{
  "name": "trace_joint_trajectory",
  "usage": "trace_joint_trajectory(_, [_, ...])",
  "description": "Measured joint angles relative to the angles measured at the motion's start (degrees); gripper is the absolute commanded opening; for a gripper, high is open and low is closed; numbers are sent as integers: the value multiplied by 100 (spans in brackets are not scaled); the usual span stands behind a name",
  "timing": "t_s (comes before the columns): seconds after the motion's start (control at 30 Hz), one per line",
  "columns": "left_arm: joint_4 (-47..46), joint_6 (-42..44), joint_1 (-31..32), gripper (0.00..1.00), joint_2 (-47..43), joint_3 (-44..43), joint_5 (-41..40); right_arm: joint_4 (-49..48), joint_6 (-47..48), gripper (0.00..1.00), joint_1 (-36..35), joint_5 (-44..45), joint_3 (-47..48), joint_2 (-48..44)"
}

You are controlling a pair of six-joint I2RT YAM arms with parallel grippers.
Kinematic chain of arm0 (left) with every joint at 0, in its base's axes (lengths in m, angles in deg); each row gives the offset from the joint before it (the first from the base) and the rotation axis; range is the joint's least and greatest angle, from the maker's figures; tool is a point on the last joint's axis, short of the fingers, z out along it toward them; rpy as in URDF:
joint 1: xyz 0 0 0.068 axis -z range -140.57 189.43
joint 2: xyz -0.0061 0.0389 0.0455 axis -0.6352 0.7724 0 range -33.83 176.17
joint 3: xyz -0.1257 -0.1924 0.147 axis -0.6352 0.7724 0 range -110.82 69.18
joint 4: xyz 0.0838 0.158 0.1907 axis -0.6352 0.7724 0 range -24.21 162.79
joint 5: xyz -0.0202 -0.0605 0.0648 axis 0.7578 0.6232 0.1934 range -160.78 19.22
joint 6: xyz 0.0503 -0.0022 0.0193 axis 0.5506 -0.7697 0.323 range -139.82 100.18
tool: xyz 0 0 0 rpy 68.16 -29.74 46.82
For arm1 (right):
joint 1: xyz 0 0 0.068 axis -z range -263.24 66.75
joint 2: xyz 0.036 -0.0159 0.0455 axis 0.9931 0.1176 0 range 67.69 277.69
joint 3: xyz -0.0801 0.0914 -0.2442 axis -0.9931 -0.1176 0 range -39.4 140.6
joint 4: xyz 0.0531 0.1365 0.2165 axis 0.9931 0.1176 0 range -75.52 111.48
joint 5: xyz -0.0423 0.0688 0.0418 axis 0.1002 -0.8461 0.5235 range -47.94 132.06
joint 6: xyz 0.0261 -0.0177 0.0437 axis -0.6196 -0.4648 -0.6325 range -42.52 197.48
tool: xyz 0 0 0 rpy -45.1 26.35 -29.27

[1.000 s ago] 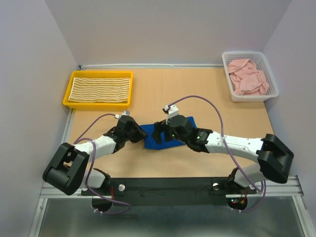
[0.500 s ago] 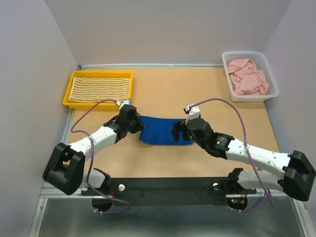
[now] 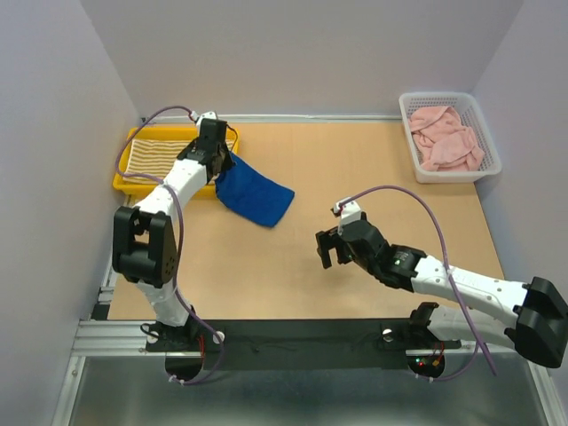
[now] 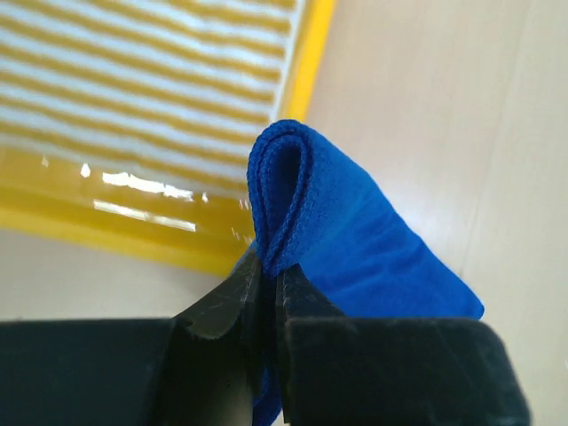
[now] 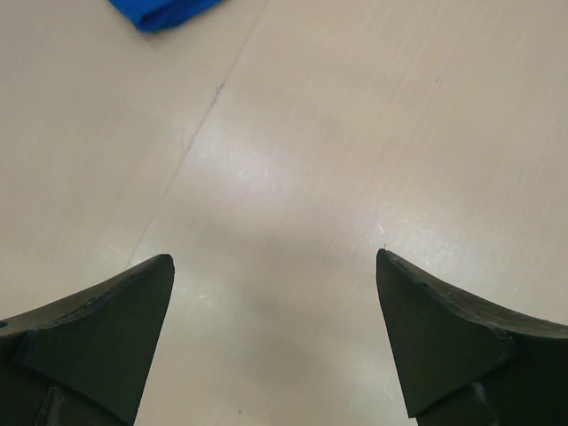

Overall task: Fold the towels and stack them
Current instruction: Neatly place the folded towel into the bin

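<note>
My left gripper (image 3: 219, 165) is shut on the folded edge of the royal blue towel (image 3: 256, 193), at the near right corner of the yellow tray (image 3: 119, 173). The towel hangs from the jaws and trails down to the table on the right. In the left wrist view the blue fold (image 4: 311, 204) sticks up between my fingers (image 4: 226, 302). The yellow-and-cream striped towel (image 3: 164, 157) lies flat in the tray. The pink towel (image 3: 446, 138) is crumpled in the white basket (image 3: 411, 146). My right gripper (image 3: 327, 252) is open and empty above bare table, right of and nearer than the blue towel.
The yellow tray stands at the back left, the white basket at the back right. Grey walls close in the table at the left, back and right. A black rail (image 3: 293, 342) with the arm bases runs along the near edge.
My left gripper carried the blue towel from the table's middle up and left to the tray's corner. My right gripper let go of the towel and drew back toward the near right, open.
</note>
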Motion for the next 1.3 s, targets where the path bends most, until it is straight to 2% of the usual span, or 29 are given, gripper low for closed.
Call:
trace_joint_trajectory(0.3, [686,737,-531,0,1357,-2197,-190,96,365,100,4,-59,-28,527])
trace_joint_trajectory(0.47, [861,944,-951,0,1777,-2885,-201,186,483,100,4,-175,131,922])
trace_joint_trajectory(0.73, [1128,1246,-1589,0,2326,-3515,-238,203,527,100,4,-289,389,1051])
trace_joint_trajectory(1.3, [1268,1714,-1764,0,2566,-3670,-813,254,588,100,4,-365,468,1228])
